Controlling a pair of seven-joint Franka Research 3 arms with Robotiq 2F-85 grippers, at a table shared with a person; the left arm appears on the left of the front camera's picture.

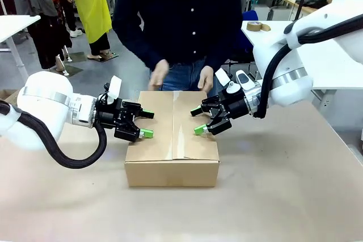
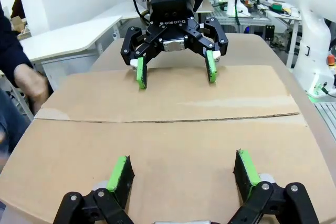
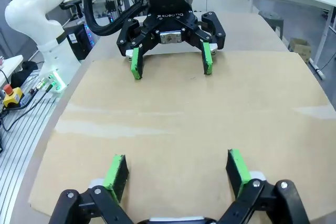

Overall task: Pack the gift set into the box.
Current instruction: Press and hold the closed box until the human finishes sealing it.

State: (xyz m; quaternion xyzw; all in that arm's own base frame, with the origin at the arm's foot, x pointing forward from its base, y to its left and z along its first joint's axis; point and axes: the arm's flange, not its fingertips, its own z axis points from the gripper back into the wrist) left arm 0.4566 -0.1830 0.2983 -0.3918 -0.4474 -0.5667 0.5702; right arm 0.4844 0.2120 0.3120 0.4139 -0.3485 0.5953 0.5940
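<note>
Plainly shut box point(image 1: 172, 134), interior hidden

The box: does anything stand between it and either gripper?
Nothing visible does. The left gripper and the right gripper, both open, hang over the closed top of the box from opposite sides, with bare cardboard beneath them.

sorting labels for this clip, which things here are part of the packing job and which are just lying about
Job:
box, flaps shut
left gripper, open
right gripper, open
person's hands

Lying about:
tape roll, far right
stop button
</note>
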